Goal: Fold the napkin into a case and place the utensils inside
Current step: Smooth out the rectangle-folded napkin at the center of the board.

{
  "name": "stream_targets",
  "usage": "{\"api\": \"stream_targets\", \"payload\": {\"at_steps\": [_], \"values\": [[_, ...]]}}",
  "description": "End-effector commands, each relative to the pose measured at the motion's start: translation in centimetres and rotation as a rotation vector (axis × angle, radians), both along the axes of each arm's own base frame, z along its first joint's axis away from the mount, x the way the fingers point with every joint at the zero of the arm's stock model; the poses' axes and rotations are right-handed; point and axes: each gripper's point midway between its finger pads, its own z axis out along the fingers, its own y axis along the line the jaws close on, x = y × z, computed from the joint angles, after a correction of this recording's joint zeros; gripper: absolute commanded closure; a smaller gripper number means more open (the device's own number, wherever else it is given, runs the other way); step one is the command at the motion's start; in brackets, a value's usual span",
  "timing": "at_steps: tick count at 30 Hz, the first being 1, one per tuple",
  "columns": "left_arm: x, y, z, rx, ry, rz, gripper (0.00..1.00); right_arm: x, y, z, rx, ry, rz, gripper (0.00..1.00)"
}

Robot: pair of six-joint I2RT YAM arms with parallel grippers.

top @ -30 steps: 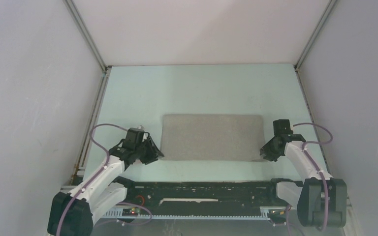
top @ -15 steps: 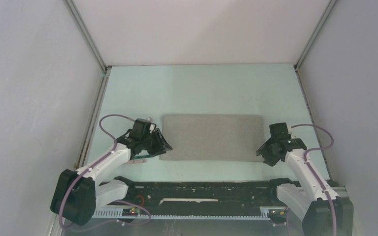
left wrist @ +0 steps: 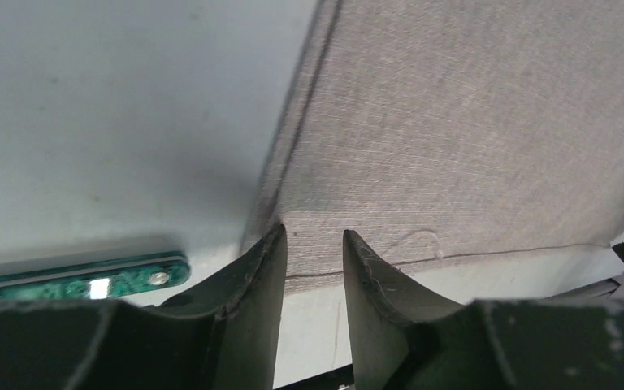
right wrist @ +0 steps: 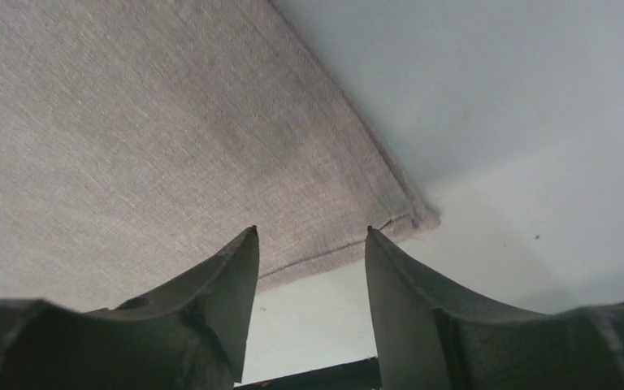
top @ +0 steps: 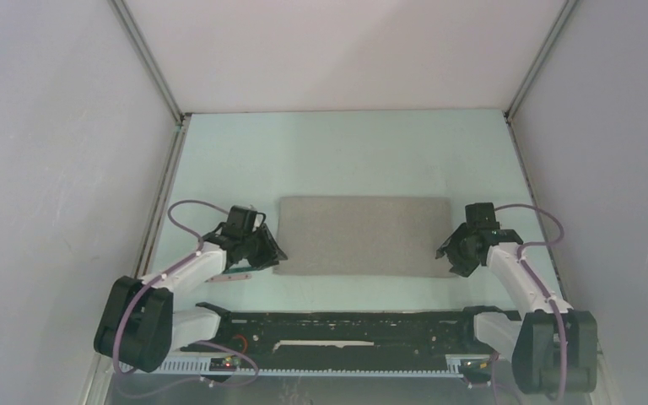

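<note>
Tools first: the left tool [left wrist: 313, 236] sits at the near left corner of the napkin [top: 363, 236]. Its jaws are a little apart, with nothing between them. The right tool [right wrist: 310, 230] sits at the near right corner. Its jaws are wider apart, and it holds nothing too. Both point at the near edge of the cloth. Just left of the left tool lies a green-handled utensil [left wrist: 81, 279]. It is flat on the desk [top: 346, 152], beside the cloth and not on it. The napkin lies flat as a wide strip, and its long side runs left to right. So each tool has its own corner right in front of it. I think the next move means leaving both near corners and taking the open tools to the far corners.
</note>
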Motion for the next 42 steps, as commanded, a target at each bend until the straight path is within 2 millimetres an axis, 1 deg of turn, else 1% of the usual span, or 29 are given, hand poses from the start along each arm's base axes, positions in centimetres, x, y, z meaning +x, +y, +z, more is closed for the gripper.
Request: {"api": "stream_targets", "payload": {"at_steps": [1,3,4,5,7,10,12,13,15,17,20,23,26,27,28,29,30,31,32,34,35,37,39,40,41,42], "values": [[-1.1,2.3,-1.1,0.088,-0.001,0.032,0.59,2.6,-0.6,1.3,0.017,-0.101,0.050,0.36],[-1.4,2.6,-1.2,0.099,0.001,0.041,0.59,2.4,-0.5,1.2,0.026,-0.105,0.041,0.18],[-1.4,2.7,-1.2,0.101,0.005,0.043,0.59,2.2,-0.5,1.0,0.029,-0.099,0.029,0.12],[-1.4,2.8,-1.1,0.108,0.004,0.041,0.59,2.0,-0.7,0.9,0.028,-0.087,0.012,0.09],[-0.8,2.8,0.2,0.117,-0.032,0.021,0.59,1.7,-0.8,0.8,0.040,-0.071,-0.012,0.08],[0.6,2.6,3.8,0.132,-0.156,0.002,0.52,1.3,-0.7,0.8,0.061,-0.067,-0.047,0.07],[1.1,1.5,5.9,0.100,-0.221,-0.033,0.47,1.8,-0.1,1.2,0.084,-0.098,-0.030,0.07],[1.0,0.7,6.5,0.076,-0.226,-0.050,0.46,1.9,0.2,1.5,0.093,-0.110,-0.022,0.07],[0.9,-0.9,6.8,0.024,-0.211,-0.087,0.46,2.1,0.7,2.1,0.090,-0.135,0.000,0.07],[0.9,-2.4,6.3,-0.021,-0.190,-0.117,0.46,2.3,1.2,2.3,0.077,-0.154,0.025,0.07],[1.0,-3.4,4.3,-0.062,-0.131,-0.112,0.47,2.4,1.6,1.3,0.111,-0.123,0.024,0.07],[0.7,-2.7,1.6,-0.048,-0.084,-0.056,0.47,2.1,0.6,-0.6,0.106,-0.067,-0.008,0.07],[-0.2,-1.4,-0.6,-0.033,-0.042,-0.010,0.47,0.9,0.0,-2.0,0.116,-0.017,-0.043,0.06],[-0.4,-0.9,-1.1,-0.027,-0.027,-0.002,0.47,0.6,-0.1,-2.2,0.124,-0.014,-0.059,0.06],[-0.4,-0.4,-1.3,-0.025,-0.016,0.007,0.47,0.6,-0.2,-2.0,0.128,-0.028,-0.064,0.07],[-0.3,-0.3,-1.1,-0.033,-0.018,0.008,0.47,0.9,-0.3,-1.4,0.122,-0.051,-0.061,0.08],[0.0,-0.3,-0.4,-0.041,-0.036,0.007,0.47,1.4,-0.3,-0.4,0.108,-0.088,-0.045,0.08],[0.6,-0.7,0.6,-0.058,-0.068,-0.003,0.46,2.3,-0.1,0.9,0.092,-0.142,-0.015,0.06],[1.3,-1.2,2.1,-0.082,-0.111,-0.014,0.42,3.4,0.0,2.4,0.076,-0.201,0.021,0.03],[3.1,-2.2,5.1,-0.132,-0.193,-0.033,0.34,5.4,0.1,4.8,0.053,-0.293,0.071,0.02],[4.1,-2.7,6.4,-0.147,-0.223,-0.038,0.32,6.5,0.2,5.5,0.062,-0.321,0.083,0.01],[6.3,-3.4,8.2,-0.170,-0.250,-0.030,0.32,8.6,0.2,6.4,0.099,-0.352,0.092,0.03],[8.5,-5.0,9.6,-0.240,-0.258,-0.037,0.33,10.9,0.8,7.1,0.166,-0.389,0.122,0.11],[9.7,-5.7,10.1,-0.270,-0.259,-0.034,0.36,12.3,1.0,7.6,0.193,-0.415,0.134,0.13],[11.2,-6.4,10.9,-0.299,-0.281,-0.033,0.40,13.5,1.3,8.0,0.226,-0.442,0.152,0.16],[12.5,-6.9,11.1,-0.316,-0.282,-0.031,0.47,14.8,1.7,8.3,0.269,-0.471,0.169,0.22]]}}
